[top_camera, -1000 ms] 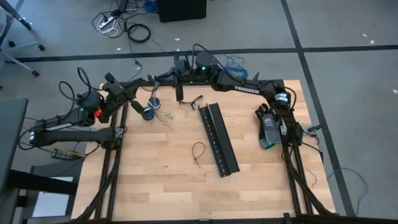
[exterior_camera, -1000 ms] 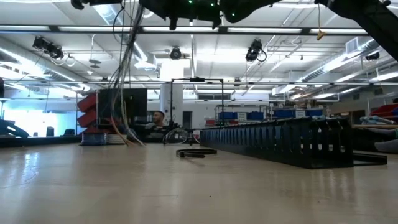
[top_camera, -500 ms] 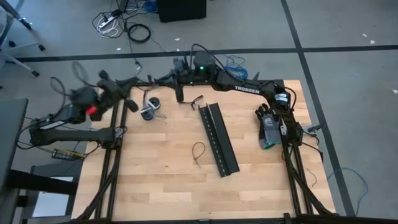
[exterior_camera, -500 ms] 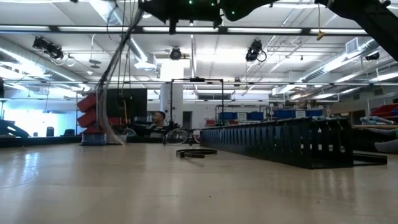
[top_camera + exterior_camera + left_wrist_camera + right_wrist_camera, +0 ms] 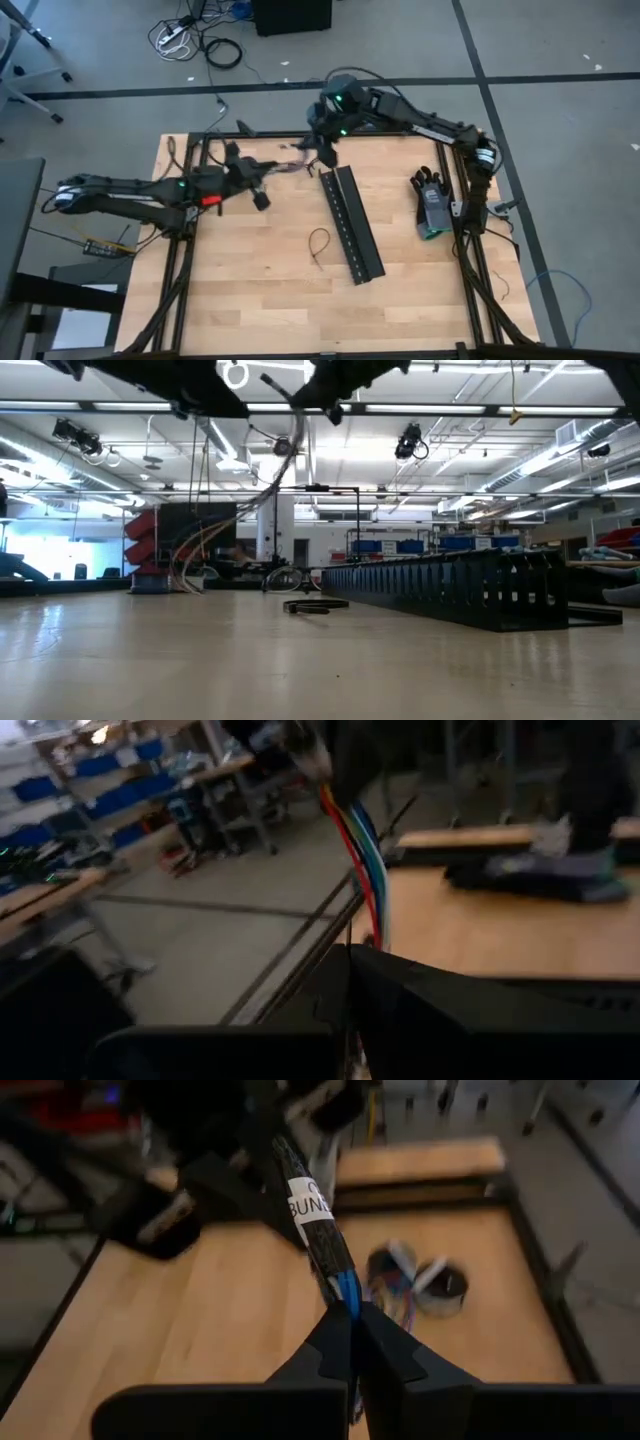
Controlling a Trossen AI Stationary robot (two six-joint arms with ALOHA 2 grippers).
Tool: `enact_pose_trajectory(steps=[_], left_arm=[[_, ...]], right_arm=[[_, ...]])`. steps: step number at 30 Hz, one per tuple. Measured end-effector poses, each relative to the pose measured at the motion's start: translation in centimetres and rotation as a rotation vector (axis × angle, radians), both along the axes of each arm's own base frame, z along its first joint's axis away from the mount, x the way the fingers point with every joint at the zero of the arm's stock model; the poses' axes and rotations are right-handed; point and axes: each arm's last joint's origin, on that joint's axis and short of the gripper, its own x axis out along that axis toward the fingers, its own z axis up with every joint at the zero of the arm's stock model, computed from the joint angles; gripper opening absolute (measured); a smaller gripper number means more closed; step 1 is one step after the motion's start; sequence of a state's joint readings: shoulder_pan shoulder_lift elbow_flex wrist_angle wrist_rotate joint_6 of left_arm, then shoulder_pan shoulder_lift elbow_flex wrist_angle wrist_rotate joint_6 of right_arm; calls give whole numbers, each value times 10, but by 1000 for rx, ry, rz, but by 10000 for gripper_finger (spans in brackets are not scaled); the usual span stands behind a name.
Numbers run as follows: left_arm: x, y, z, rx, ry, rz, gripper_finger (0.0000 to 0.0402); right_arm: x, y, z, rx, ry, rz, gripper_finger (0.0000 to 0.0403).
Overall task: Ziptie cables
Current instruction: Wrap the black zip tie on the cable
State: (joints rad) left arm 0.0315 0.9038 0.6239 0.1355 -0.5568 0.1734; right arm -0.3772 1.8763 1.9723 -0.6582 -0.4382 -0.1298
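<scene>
Wooden table (image 5: 250, 290): the wide perforated strip (image 5: 352, 222) lies lengthwise down the middle, a dark glove (image 5: 432, 205) sits near the right edge, and a small black loop (image 5: 319, 245) lies just left of the strip.

The cables (image 5: 288, 168) are off the table, strung between the two arms at the far edge; long axis runs roughly left-right in the overhead view.

Right gripper (image 5: 349, 1330) is closed on one end: its wrist camera shows the sleeved, labelled bundle running straight out from between the pinched fingers toward the other arm. In the overhead it sits at the far edge just above the strip's top end.

Left gripper (image 5: 258, 180) sits left of that, over the far-left part of the table, closed on the cables too, judging by the coloured wires coming out past its fingers in its wrist view; contact point itself is blurred.

Key relation: bundle spans gripper to gripper, so both arms are occupied. No straight zipties can be made out. The loop, possibly a ziptie, lies nearer the table centre, well apart from both grippers, slightly closer to the left one.
</scene>
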Motion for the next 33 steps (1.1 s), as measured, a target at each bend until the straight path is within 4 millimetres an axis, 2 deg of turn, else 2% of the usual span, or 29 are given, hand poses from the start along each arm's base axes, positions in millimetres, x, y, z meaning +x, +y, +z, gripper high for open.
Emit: enact_pose_trajectory(steps=[5,9,13,18,22,27,30,33], left_arm=[[31,-13,-22,-24,32,-68,0],[48,-21,-39,-70,46,-90,0],[59,-29,-55,-133,64,-101,0],[68,-40,-74,-204,102,-115,0],[74,-50,-87,-255,116,-126,0],[77,-59,-103,-299,157,-134,0],[79,-62,-110,-308,170,-119,0],[78,-63,-112,-314,168,-102,0]], right_arm=[[-27,29,-30,48,93,72,0],[-46,60,-70,91,43,155,0],[-56,100,-104,127,-97,247,0],[-59,144,-149,94,-113,266,0],[-57,170,-161,61,-163,262,0],[-51,201,-186,26,-112,267,0],[-47,214,-197,21,-109,291,0],[-48,223,-200,22,-105,315,0]])
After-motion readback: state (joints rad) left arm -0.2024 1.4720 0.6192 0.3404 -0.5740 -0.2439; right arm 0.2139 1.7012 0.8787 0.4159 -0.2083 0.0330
